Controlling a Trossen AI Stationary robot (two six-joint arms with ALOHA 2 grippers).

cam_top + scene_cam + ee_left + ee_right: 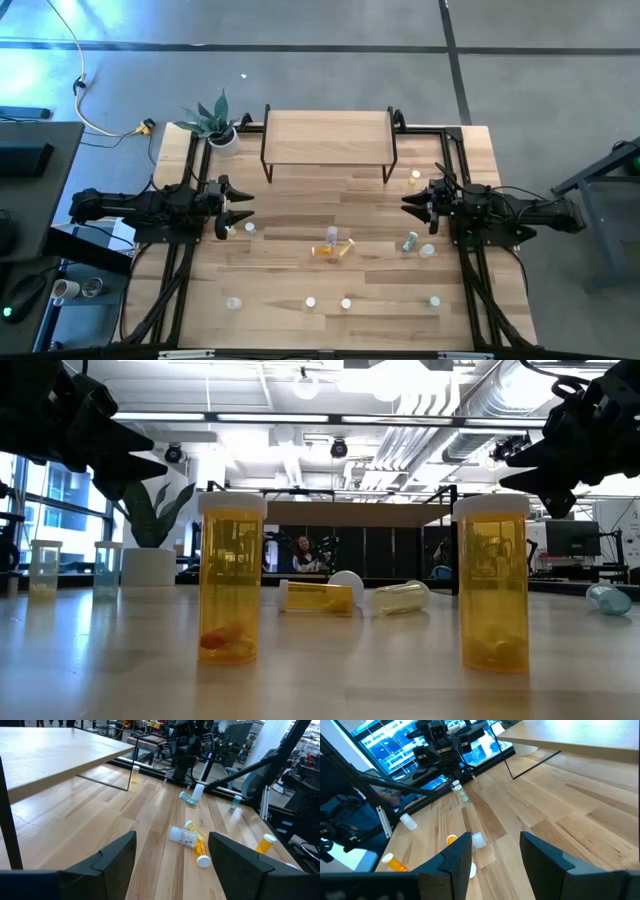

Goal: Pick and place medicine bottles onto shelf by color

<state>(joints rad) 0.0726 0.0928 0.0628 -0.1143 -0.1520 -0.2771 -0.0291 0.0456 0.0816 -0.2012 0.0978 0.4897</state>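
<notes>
High view, left to right: my left gripper [237,207] hangs over the table's left side, fingers spread wide and holding nothing, with one small bottle [250,228] just beside it. The shelf [328,138] stands at the far middle, its top bare. Below it a yellow bottle [322,250] lies tipped over among a small cluster, a green bottle [409,242] lies further right, and four more stand in a row [345,302] near the front edge. My right gripper [412,203] waits on the right, less widely open but just as empty, a bottle [415,177] standing close by the shelf's leg.

Nothing is sorted yet, as I judge it. I should begin with the upright bottle nearest my left fingers: come straight down, straddle it below the cap, close gently so it doesn't pop sideways. The tipped ones will probably roll; I'd grip those across the barrel.
</notes>
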